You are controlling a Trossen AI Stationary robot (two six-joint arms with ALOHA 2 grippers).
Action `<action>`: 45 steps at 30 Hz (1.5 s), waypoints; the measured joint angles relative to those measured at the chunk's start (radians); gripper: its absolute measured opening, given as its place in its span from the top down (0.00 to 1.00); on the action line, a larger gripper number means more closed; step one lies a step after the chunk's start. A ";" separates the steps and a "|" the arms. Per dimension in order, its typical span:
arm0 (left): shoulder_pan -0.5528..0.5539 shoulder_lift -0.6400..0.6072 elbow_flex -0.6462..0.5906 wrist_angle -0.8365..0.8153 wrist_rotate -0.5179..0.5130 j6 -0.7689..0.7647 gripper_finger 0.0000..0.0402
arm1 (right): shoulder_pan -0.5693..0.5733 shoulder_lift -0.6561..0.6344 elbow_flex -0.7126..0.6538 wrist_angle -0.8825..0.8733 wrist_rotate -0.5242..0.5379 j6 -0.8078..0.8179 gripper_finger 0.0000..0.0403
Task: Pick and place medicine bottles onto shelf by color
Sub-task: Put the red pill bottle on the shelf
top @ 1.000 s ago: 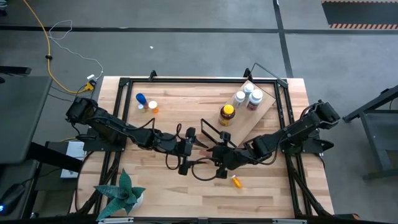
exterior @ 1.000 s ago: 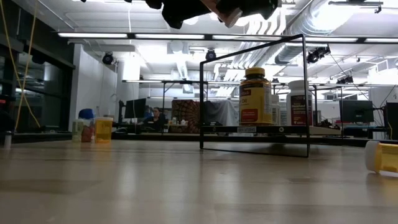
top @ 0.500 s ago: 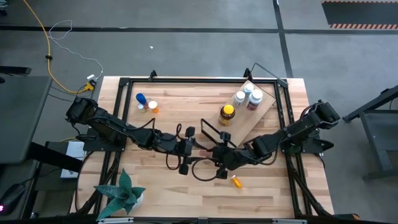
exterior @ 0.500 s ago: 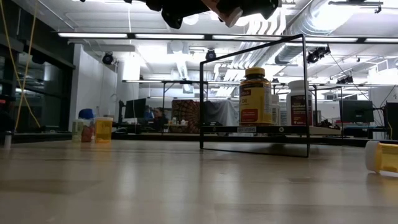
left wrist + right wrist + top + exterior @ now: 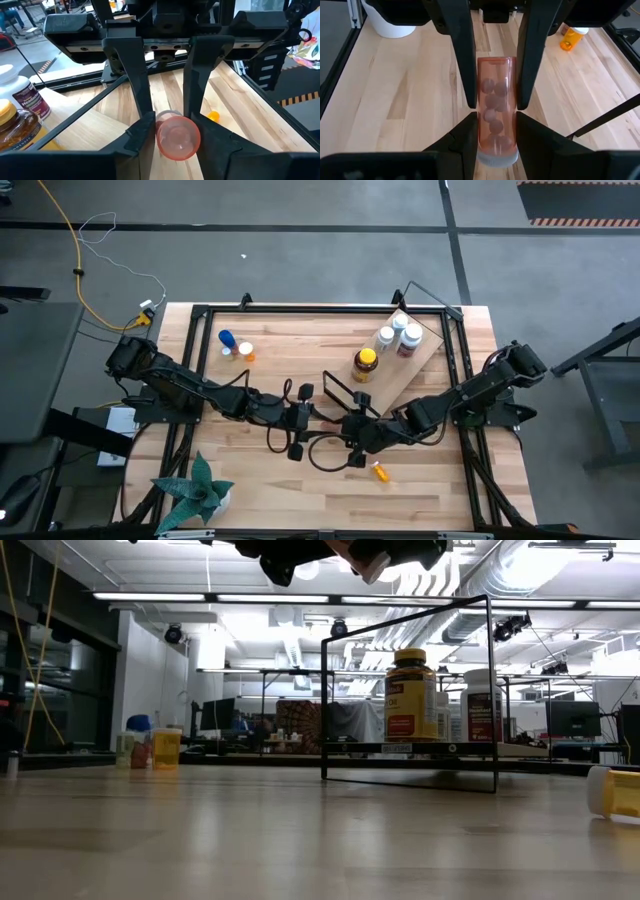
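A small orange-pink bottle (image 5: 495, 100) with pills inside and a pale cap hangs tilted over the middle of the table. Both grippers are shut on it. My left gripper (image 5: 308, 418) comes from the table's left and my right gripper (image 5: 342, 424) from the right, meeting tip to tip. The shelf (image 5: 412, 360) lies at the far right, carrying an amber bottle with a yellow cap (image 5: 365, 364) and white bottles (image 5: 400, 335). A blue bottle (image 5: 226, 340) and a small orange one (image 5: 245, 352) stand at the far left. Another orange bottle (image 5: 380, 471) lies on its side near the front. My left gripper pinches the bottle's base half (image 5: 162, 137) between its two fingers. The fingers reach in nearly level from the table's left and lie along the bottle. The bottle is tilted and clear of the table. My right gripper pinches the bottle's sides near the cap end (image 5: 486, 135) between its two fingers, slanting down from the table's right. The cap (image 5: 495, 159) points back into this gripper.
A thin black wire frame (image 5: 340, 390) stands at the shelf's near-left end, just beyond the grippers. A potted plant (image 5: 195, 490) sits at the front left corner. Black rails (image 5: 300, 310) border the tabletop.
My left gripper's fingers have closed in on the bottle's base half. The bottle and my right gripper have stayed where they were.
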 joint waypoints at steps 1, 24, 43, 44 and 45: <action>0.000 0.000 0.000 0.000 0.000 0.007 0.73 | 0.000 0.000 0.000 0.000 0.000 0.000 0.72; 0.000 0.000 0.000 0.001 0.000 0.022 0.77 | 0.000 0.000 0.000 0.000 0.000 -0.041 0.71; 0.000 -0.032 -0.001 -0.082 -0.126 0.020 0.77 | 0.000 -0.031 0.000 -0.054 0.052 -0.044 0.41; 0.000 -0.046 -0.001 -0.102 -0.148 0.014 0.77 | 0.001 -0.042 0.000 -0.075 0.052 -0.044 0.41; 0.000 -0.064 -0.001 -0.134 -0.172 0.006 0.77 | 0.001 -0.054 0.000 -0.095 0.052 -0.043 0.41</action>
